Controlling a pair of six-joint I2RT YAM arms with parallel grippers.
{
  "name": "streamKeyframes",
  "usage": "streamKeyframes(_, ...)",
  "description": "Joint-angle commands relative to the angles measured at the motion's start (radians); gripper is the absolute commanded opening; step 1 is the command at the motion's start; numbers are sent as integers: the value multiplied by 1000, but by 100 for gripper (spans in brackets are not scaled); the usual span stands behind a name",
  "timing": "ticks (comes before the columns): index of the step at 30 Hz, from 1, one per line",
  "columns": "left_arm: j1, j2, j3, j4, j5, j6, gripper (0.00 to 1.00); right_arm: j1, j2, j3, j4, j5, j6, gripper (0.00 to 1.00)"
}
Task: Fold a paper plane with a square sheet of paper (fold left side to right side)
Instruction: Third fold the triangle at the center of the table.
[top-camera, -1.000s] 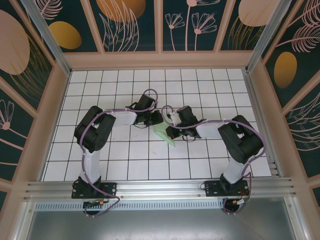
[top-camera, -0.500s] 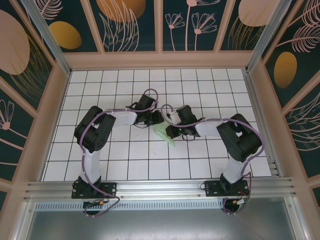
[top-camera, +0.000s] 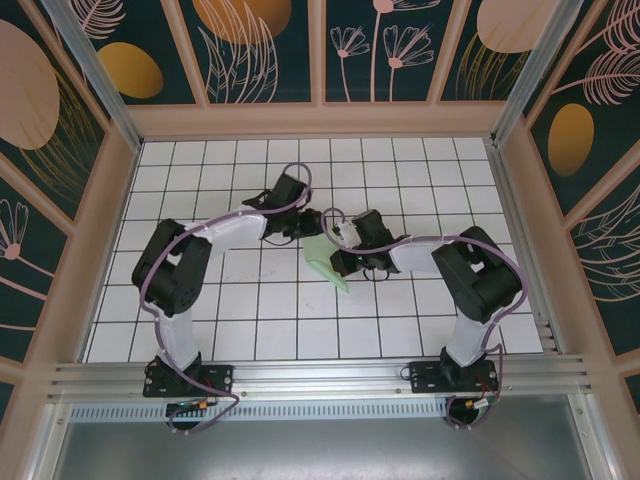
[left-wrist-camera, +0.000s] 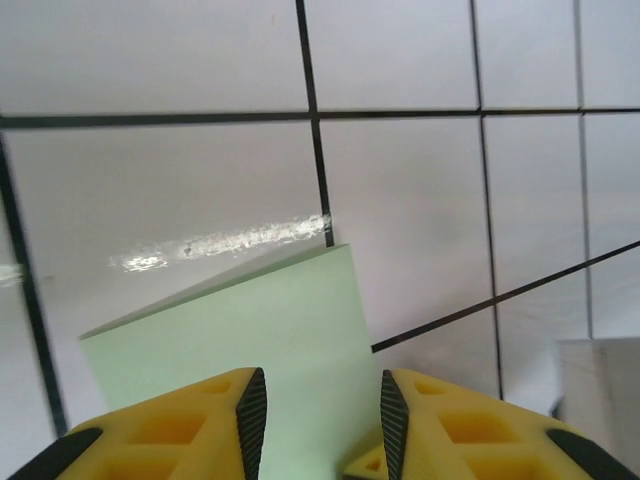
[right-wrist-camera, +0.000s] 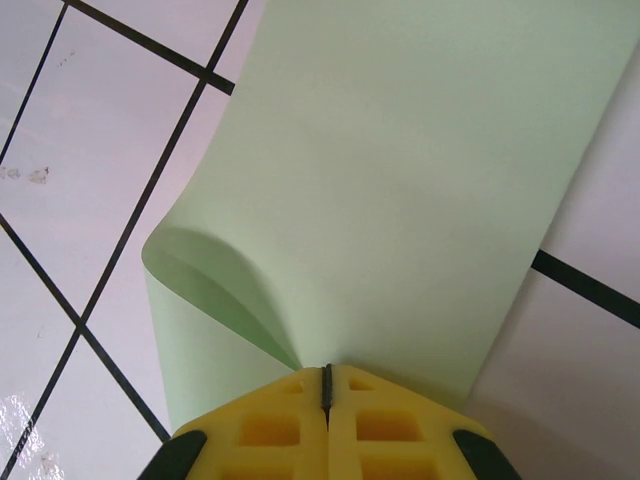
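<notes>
The square sheet of paper (top-camera: 325, 262), curled over on itself, lies mid-way across the gridded table (top-camera: 280, 322) between the arms. The right gripper (right-wrist-camera: 326, 378) is pinched tight on the sheet's edge. The left gripper (left-wrist-camera: 323, 400) has its fingers parted over a flat corner and grips nothing.

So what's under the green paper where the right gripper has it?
The sheet curls over its own lower layer, pinched in the right gripper. Beneath lies the white gridded table; the tiles directly under the paper are covered.
</notes>
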Motion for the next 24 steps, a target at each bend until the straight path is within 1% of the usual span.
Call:
streamKeyframes(1, 9, -99, -37, -35, -31, 7, 36, -2, 50, -17, -64, 31, 10, 0)
streamKeyframes(3, 9, -154, -117, 24, -6, -28, 30, -3, 50, -18, -64, 32, 9, 0)
streamKeyframes(5, 8, -231, -225, 112, 44, -80, 25, -3, 50, -18, -59, 30, 10, 0)
streamKeyframes(8, -10, -289, -359, 255, 123, -146, 23, -4, 52, -17, -56, 27, 8, 0)
streamKeyframes(10, -32, -305, -399, 322, 160, -180, 23, -3, 54, -14, -57, 26, 8, 0)
streamKeyframes(14, -73, -284, -422, 404, 191, -226, 23, -3, 53, -12, -62, 31, 6, 0)
streamKeyframes(17, -89, -248, -422, 407, 172, -235, 23, -2, 54, -14, -62, 32, 6, 0)
streamKeyframes(24, -99, -177, -434, 409, 140, -241, 22, -3, 57, -14, -68, 35, 1, 0)
